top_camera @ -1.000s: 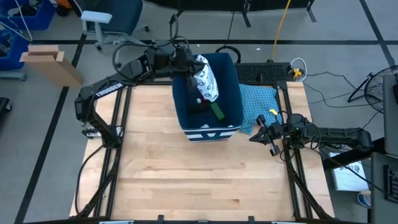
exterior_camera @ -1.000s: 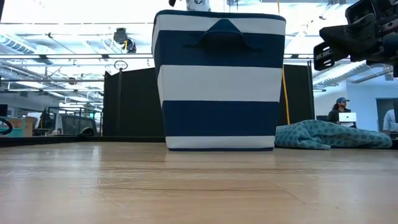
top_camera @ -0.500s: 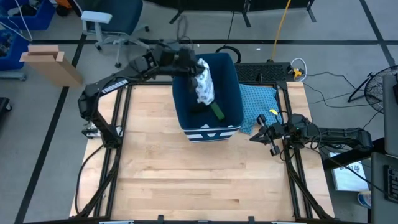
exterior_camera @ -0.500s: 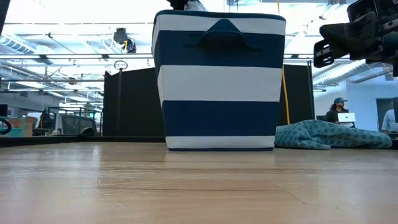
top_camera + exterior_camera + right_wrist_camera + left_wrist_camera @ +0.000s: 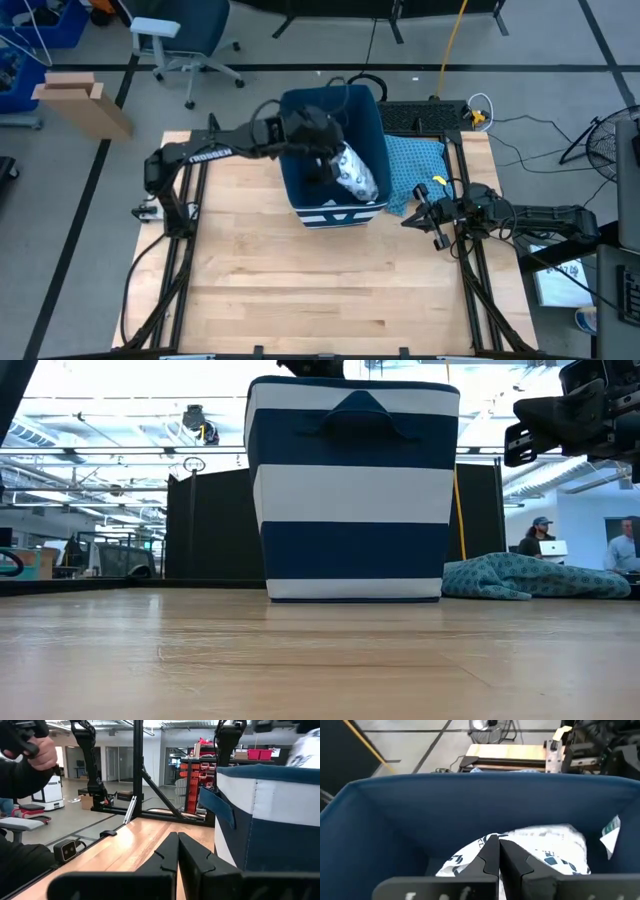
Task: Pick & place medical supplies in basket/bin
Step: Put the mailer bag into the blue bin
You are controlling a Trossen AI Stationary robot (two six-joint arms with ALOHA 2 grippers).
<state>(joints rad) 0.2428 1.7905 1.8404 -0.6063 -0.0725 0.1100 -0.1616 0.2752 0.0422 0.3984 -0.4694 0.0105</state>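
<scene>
The deep dark blue bin point(image 5: 376, 128) with its white-and-blue striped front point(image 5: 350, 490) stands at the table's far middle. My left gripper point(image 5: 326, 157) reaches down into the bin from the left, shut on the flat white packet with dark blue print point(image 5: 356, 174). In the left wrist view the packet point(image 5: 545, 845) lies just beyond the shut fingers, against the bin's blue inner wall point(image 5: 470, 805). The orange bottle, red item and dark green box do not show. My right gripper point(image 5: 420, 215) hovers shut off the bin's right side, touching nothing. My left gripper pinches the white packet between its two fingers, at the end nearest the fingertips point(image 5: 487, 841). The fingers come from above, slanting in from the table's left. The packet stretches from the fingers toward the bin's right wall point(image 5: 384, 150). I cannot tell whether it rests on the bin's floor.
A light blue patterned cloth point(image 5: 415, 160) lies bunched on the table right of the bin, also seen in the low view as cloth point(image 5: 530, 575). Bare wooden table point(image 5: 320, 280) spreads in front of the bin. A person's hand point(image 5: 35, 750) shows in the room behind.
My left gripper has moved from the bin's far rim toward the table's near edge and down into the bin, staying shut. The white packet has gone with it, from hanging at the far rim to lying lower, by the bin's right wall.
</scene>
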